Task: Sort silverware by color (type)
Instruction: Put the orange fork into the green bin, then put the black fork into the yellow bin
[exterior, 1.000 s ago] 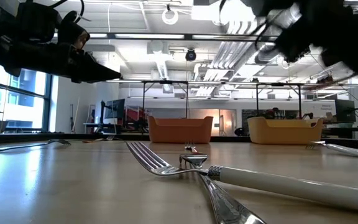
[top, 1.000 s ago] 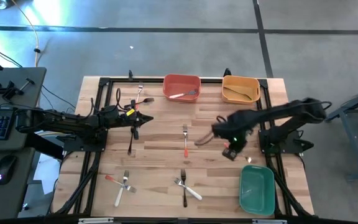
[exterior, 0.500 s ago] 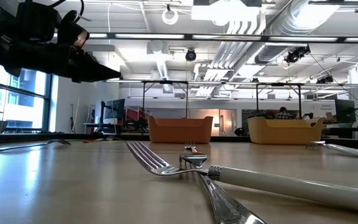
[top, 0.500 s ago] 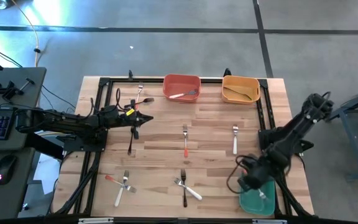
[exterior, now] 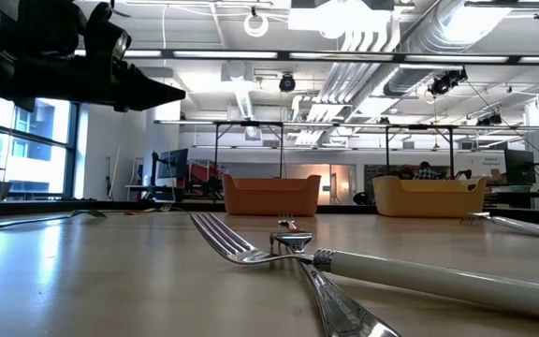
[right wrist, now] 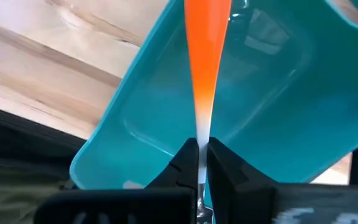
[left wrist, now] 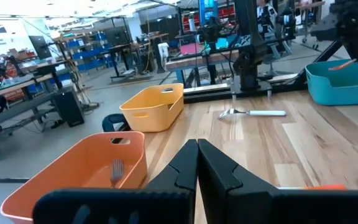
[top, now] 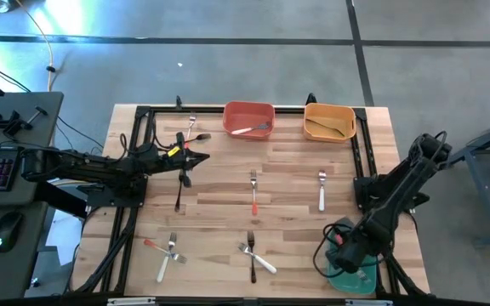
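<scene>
Your table (top: 296, 170) was still mostly unsorted: one fork lay in the red bin (top: 248, 118) and one in the yellow bin (top: 329, 121) at upper centre, while roughly nine forks (top: 253, 192) lay loose mid-frame. Your right gripper (top: 344, 246) sat clamped on an orange-handled fork (right wrist: 205, 68) over the teal bin (top: 352, 272) at lower right. Your left gripper (top: 187, 167) hung pinched together and empty at upper left.
</scene>
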Available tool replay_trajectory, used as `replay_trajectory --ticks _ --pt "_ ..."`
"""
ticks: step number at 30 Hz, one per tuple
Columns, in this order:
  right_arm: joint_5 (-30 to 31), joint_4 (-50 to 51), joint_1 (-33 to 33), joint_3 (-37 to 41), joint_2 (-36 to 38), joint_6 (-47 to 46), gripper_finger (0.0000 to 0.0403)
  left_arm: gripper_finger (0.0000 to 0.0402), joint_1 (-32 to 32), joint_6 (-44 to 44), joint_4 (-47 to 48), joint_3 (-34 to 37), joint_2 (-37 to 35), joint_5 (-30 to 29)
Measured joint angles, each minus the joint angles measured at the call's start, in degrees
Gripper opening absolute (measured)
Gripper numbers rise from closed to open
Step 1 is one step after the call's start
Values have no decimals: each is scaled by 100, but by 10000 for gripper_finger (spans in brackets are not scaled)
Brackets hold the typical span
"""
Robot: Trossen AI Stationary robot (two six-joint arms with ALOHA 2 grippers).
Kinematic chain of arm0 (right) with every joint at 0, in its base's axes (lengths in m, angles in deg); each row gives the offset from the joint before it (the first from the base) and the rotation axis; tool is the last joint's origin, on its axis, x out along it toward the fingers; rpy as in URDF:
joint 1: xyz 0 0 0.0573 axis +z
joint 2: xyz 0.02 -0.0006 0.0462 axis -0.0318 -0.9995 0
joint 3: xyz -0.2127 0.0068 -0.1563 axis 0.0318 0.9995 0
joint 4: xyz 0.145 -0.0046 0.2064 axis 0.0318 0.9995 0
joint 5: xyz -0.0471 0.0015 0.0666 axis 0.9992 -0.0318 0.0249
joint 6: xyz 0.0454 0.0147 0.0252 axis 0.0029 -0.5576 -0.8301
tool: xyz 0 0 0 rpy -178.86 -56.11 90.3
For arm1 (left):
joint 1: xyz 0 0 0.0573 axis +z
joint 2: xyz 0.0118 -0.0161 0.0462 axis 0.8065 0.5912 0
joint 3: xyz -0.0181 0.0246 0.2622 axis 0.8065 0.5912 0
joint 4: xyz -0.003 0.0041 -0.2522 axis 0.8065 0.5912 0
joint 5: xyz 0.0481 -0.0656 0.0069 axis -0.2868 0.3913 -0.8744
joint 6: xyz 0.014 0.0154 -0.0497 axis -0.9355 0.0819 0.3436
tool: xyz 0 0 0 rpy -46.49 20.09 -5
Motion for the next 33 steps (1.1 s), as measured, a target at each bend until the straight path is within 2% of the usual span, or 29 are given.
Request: replay_trajectory --ticks 8,22,33 --pt "-17 76 -186 0 -422 241 0 0 0 4 -4 0 0 -102" --pt "-514 -62 -887 0 -1190 2006 2 0 13 -70 -98 0 2 -125" --pt "-796 -125 -894 0 -1434 2666 55 0 11 -44 -155 0 2 -124"
